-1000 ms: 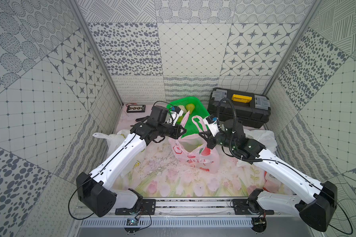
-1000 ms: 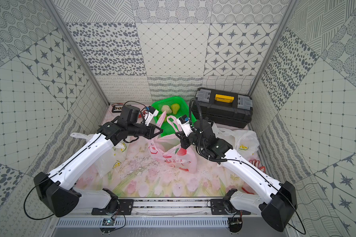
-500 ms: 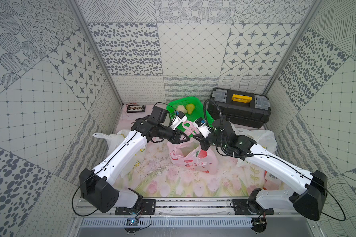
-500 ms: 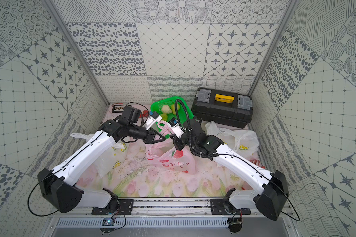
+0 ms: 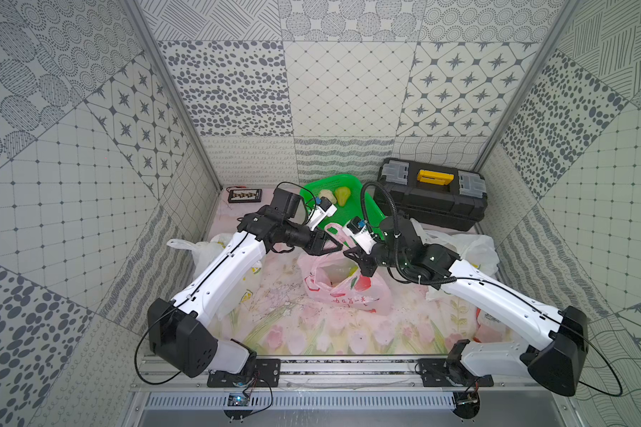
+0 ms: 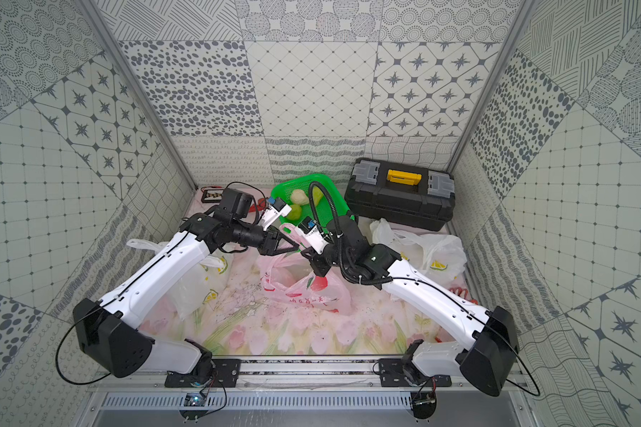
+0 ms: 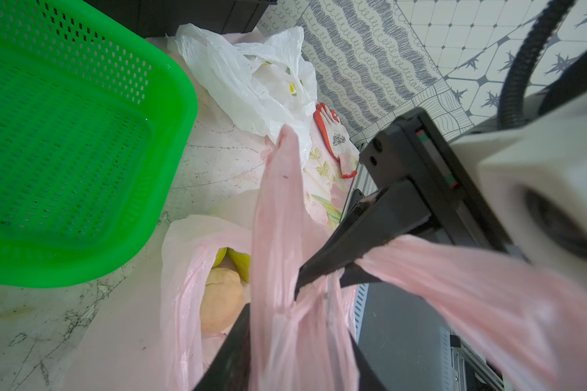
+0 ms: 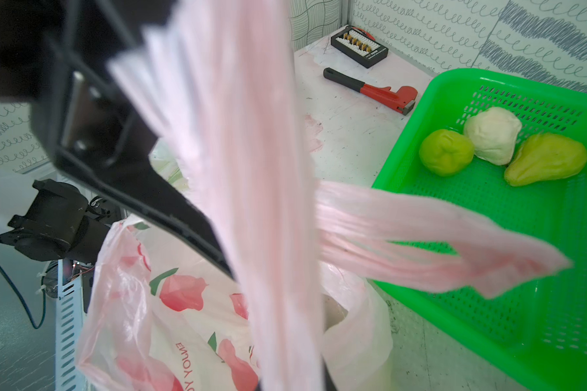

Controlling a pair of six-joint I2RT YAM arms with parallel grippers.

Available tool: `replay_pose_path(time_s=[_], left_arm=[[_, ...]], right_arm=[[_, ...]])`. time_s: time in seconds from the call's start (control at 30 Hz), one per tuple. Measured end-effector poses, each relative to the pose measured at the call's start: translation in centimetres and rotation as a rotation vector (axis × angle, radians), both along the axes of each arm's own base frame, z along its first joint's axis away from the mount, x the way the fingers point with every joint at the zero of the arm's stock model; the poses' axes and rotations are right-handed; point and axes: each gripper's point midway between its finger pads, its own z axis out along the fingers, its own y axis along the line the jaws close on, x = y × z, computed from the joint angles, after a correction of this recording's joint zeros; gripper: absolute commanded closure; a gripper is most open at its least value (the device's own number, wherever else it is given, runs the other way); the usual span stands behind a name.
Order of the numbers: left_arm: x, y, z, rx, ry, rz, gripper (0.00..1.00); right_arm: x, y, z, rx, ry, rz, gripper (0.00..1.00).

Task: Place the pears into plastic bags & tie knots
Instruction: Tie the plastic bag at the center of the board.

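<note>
A tulip-printed cloth covers the surface (image 5: pixel 293 334), scuffed and speckled with dirt toward its middle. Grey-on-white patterned panels (image 5: pixel 341 92) wall it in on three sides, and a metal rail (image 5: pixel 348 364) carrying both arm bases runs along the near edge.

At the far edge stands a green mesh basket (image 5: pixel 334 177) holding three pears (image 8: pixel 492 135), two yellow-green and one cream. Beside it, toward the far right corner, is a black toolbox (image 5: pixel 430 201) with a yellow handle. A small black connector board (image 5: pixel 245 195) lies in the far left corner, with a red-and-black tool (image 8: pixel 373 89) near it.

One white lemon-print bag (image 5: pixel 208 251) slumps at the left edge. A second white bag (image 5: pixel 459 247) and a red-and-white glove (image 7: pixel 332 138) lie by the right edge.

The pink bag (image 5: pixel 348 292) sits mid-surface, just in front of the basket, with a cream pear (image 7: pixel 221 304) and a yellow-green one inside. The right gripper (image 5: pixel 356 260) has its jaws clamped on one pink handle. The left gripper (image 5: pixel 332 246) has its jaws slightly apart with pink plastic bunched between them; I cannot tell whether they pinch it.
</note>
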Motion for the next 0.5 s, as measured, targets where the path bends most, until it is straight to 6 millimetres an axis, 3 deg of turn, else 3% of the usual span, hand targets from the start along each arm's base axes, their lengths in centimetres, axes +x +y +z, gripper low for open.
replay_pose_path(time_s=[0.13,0.3,0.5], left_arm=[[0.23,-0.13,-0.08,-0.003,0.009,0.006,0.76],[0.42,-0.13,0.17,-0.013,0.009,0.019,0.66],[0.52,-0.27,0.63,-0.031,-0.004,0.018,0.7]], right_arm=[[0.07,0.18,-0.5,-0.008,0.011,0.004,0.94],[0.08,0.19,-0.68,-0.013,0.013,0.005,0.94],[0.03,0.14,-0.78,-0.016,0.017,0.005,0.94]])
